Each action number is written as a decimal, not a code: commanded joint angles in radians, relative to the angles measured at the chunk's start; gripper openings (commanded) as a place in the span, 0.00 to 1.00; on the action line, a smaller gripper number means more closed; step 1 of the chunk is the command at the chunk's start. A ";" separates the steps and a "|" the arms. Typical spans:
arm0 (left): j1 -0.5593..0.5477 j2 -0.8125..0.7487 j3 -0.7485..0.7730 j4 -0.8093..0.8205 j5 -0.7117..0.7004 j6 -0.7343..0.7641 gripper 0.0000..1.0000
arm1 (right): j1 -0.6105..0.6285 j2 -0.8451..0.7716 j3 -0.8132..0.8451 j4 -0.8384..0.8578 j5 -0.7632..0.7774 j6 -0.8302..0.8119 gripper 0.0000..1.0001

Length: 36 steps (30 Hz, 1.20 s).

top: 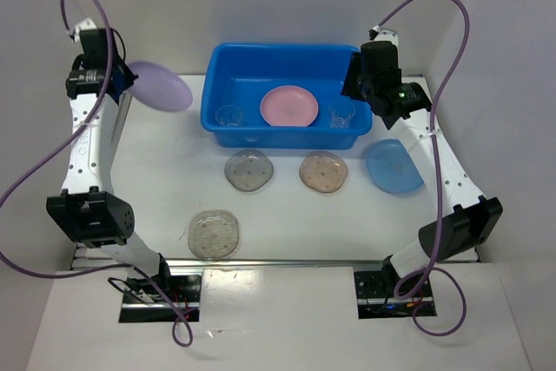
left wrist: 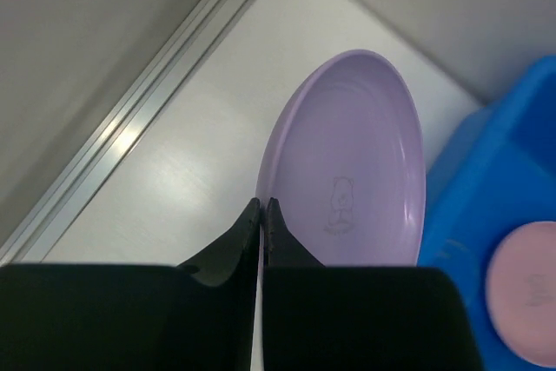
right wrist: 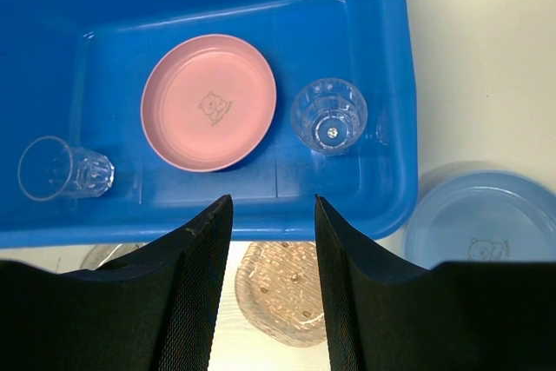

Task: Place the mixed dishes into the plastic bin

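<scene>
Lavender plate [left wrist: 356, 154], round w/ faint print, rim pinched in left end effector [left wrist: 262, 208]; right end effector [right wrist: 272, 208] open, empty.

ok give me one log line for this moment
left gripper: shut on lavender plate, beside blue bin | right gripper: open by bin | in bin: pink plate, two clear cups

Bright, even light from above is washing the table [top: 287, 215], glinting off the rail [left wrist: 130, 138] (a hot streak, left wrist view) and throwing soft shadows beside the bin [top: 287, 132], while the fingers [left wrist: 226, 254] are reading as flat black.
</scene>
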 commanded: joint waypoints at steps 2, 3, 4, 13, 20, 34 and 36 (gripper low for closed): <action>-0.069 0.034 0.284 0.051 0.068 -0.008 0.00 | -0.006 -0.036 -0.003 0.045 -0.017 -0.006 0.48; -0.078 0.050 0.316 0.051 0.102 -0.008 0.00 | -0.006 -0.036 -0.003 0.045 -0.017 -0.006 0.48; -0.101 0.079 0.342 0.051 0.137 -0.020 0.00 | -0.006 -0.027 -0.003 0.045 -0.017 -0.006 0.48; -0.362 0.278 0.474 0.135 0.317 -0.068 0.00 | -0.006 -0.027 -0.034 0.045 0.038 -0.006 0.48; -0.484 0.472 0.566 0.175 0.315 -0.089 0.00 | -0.006 -0.057 -0.045 0.001 0.074 0.003 0.48; -0.494 0.771 0.726 0.182 0.373 -0.137 0.00 | -0.006 -0.077 -0.063 -0.046 0.121 0.021 0.48; -0.494 0.771 0.737 0.182 0.383 -0.137 0.00 | -0.006 -0.077 -0.063 -0.055 0.121 0.022 0.48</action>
